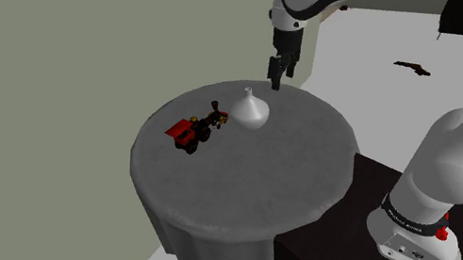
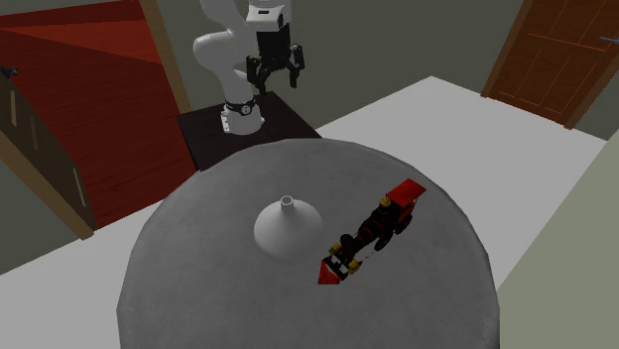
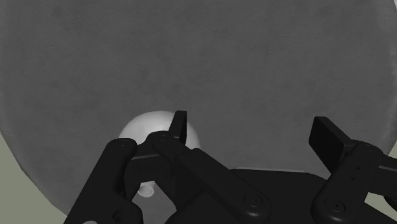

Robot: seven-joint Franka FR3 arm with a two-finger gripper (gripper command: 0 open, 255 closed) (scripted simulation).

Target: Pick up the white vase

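**Vase untouched, grasp not yet begun**

The round grey-draped table (image 1: 231, 201) carries the white vase (image 1: 252, 111), upright and just beside a red-and-black toy locomotive (image 1: 196, 130). The gripper (image 1: 280, 74) hangs above the vase, on the side toward the stand, with its fingers spread wide and empty. The vase lies off-centre from them. By my judgement nothing is done yet: aligning, descending, closing and lifting all remain.
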